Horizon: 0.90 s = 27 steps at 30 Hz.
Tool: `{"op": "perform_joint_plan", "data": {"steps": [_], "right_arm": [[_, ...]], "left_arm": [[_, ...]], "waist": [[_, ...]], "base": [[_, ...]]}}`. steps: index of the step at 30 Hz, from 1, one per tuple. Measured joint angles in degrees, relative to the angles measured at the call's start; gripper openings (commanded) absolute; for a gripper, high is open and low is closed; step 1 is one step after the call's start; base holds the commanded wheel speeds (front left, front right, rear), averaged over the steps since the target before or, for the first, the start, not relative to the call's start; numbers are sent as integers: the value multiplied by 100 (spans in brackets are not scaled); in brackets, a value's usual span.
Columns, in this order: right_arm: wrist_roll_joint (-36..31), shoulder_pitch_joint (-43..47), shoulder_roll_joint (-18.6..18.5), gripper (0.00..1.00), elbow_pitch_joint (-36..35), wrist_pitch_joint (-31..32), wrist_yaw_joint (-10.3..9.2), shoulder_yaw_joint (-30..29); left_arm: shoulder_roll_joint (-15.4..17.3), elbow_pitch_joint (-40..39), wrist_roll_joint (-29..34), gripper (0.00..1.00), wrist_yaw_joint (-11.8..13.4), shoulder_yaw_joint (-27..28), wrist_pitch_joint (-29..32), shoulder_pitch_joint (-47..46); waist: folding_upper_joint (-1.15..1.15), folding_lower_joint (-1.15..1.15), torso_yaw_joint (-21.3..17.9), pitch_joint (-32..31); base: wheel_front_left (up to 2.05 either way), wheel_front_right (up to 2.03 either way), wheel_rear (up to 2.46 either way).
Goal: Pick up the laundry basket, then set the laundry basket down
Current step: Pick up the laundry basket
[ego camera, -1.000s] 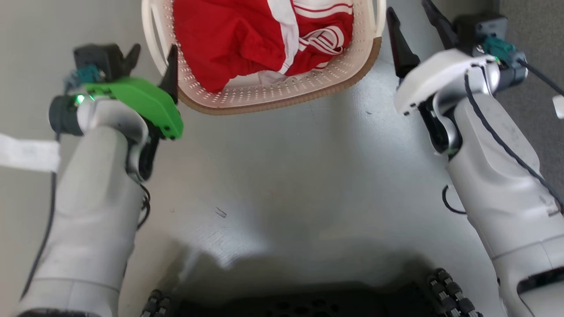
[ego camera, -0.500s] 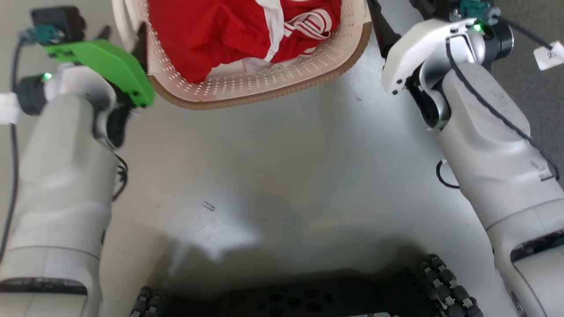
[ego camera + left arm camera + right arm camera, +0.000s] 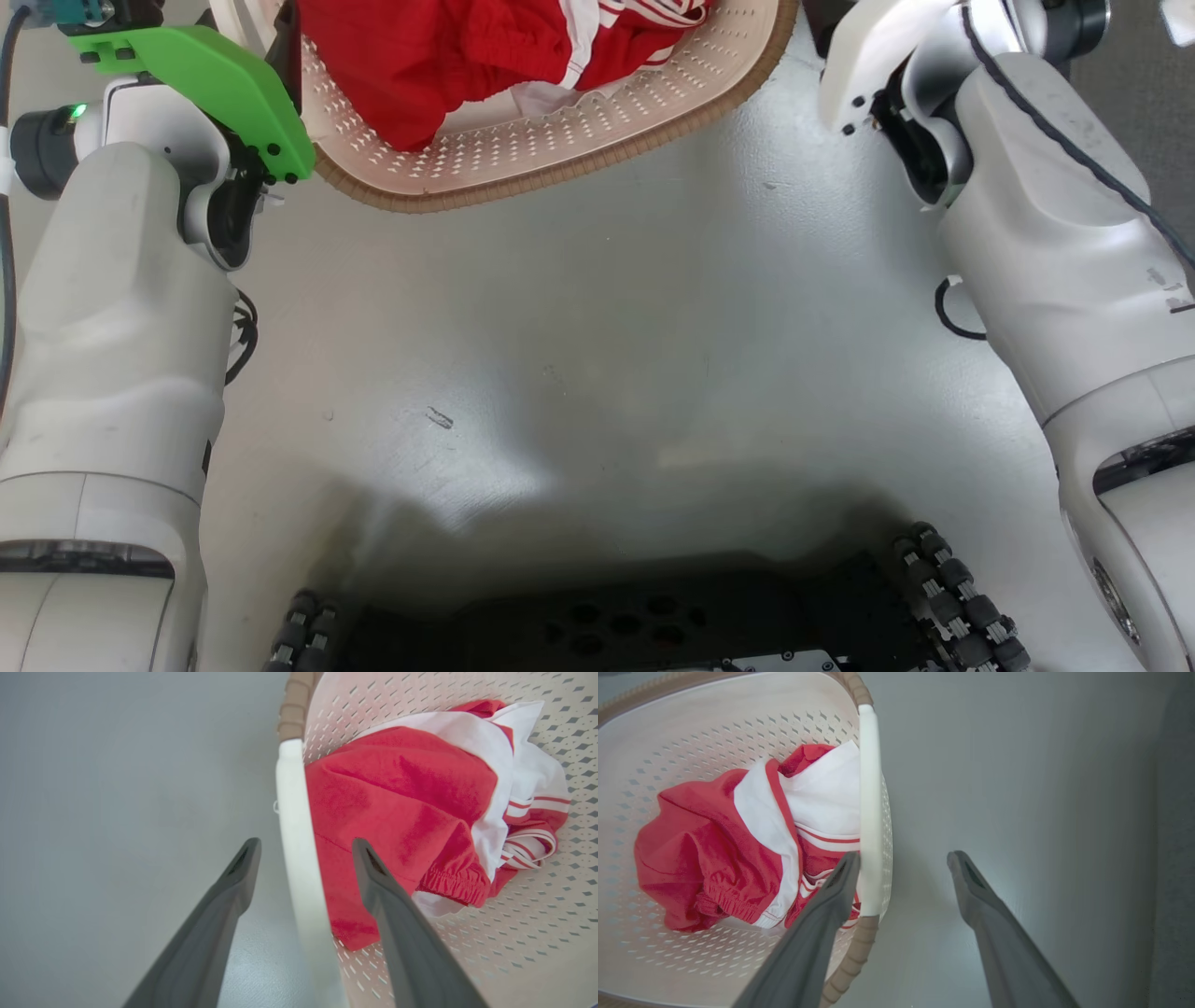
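Laundry basket [image 3: 523, 159] down on the grey floor [image 3: 597, 355], just ahead of the robot's dark base [image 3: 607, 635]. Full of red and white clothes [image 3: 402, 793]. Not lifted yet, by the look of it. Left gripper [image 3: 306, 843] wide open, one finger on each side of the left white handle [image 3: 301, 868]. Right gripper [image 3: 903, 856] open too, inner finger right beside the right white handle [image 3: 870, 812], outer finger out over bare floor. Best to shut both on the handles together, then lift slowly and evenly to keep the basket flat. Careful with the clothes: close to the inner fingers, easy to pinch. Black cable [image 3: 952, 317] looped by the right arm, well apart from the basket.
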Motion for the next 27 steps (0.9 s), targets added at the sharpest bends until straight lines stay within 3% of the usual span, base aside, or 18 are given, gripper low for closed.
{"op": "perform_joint_plan", "data": {"steps": [3,4,5,6,7,27], "right_arm": [[64,-5,18,100,152,24,16,54],[82,-14,13,94,182,24,25,73],[116,-26,11,36,202,37,74,93],[170,-43,11,16,222,49,76,112],[192,-69,14,0,243,55,88,142],[682,-176,85,0,712,-43,208,468]], "left_arm": [[-11,125,0,98,-23,-13,-1,-56],[-18,153,0,55,-33,-18,-5,-79],[-32,187,0,20,-40,-24,-5,-109],[-49,219,0,0,-40,-29,-7,-141],[-65,255,0,0,-40,-32,-8,-169],[-205,934,-2,0,-97,-120,-269,-337]], "waist": [[0,0,17,15],[0,0,23,19],[0,0,30,23],[0,0,38,26],[0,0,47,29],[0,0,117,-135]], "base": [[0,0,0],[0,0,0],[0,0,0],[0,0,0],[0,0,0],[0,0,0]]}}
